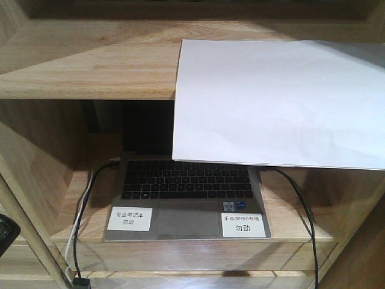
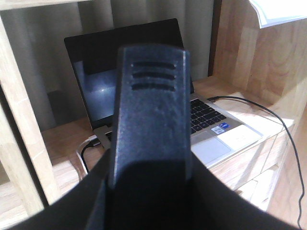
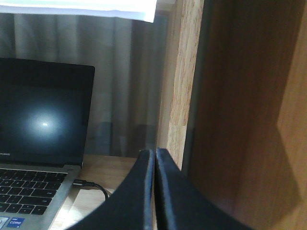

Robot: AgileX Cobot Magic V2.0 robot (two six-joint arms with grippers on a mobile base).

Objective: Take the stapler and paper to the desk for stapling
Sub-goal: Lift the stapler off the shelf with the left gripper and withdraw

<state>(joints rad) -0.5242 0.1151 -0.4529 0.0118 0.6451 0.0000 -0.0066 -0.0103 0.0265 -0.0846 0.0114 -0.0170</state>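
While the paper (image 1: pixel 283 102) overhangs the shelf (image 1: pixel 90 66), the right end effector (image 3: pixel 154 157) sits below it, fingers pressed together; the left end effector (image 2: pixel 149 143) is closed on a dark object.

My front camera faces the shelf unit (image 1: pixel 90 66), looking slightly down on the open laptop (image 1: pixel 186 198) in its lower bay and the paper (image 1: pixel 283 102) overhanging above it. My left wrist camera looks along a dark object held in my left claw (image 2: pixel 151 96), which fills mid-frame, at that laptop from its left. My right wrist camera sits low and close by the laptop's right side, over my right claw (image 3: pixel 155 160), facing the curtain (image 3: pixel 124 86) behind. All three share laptop and paper edge
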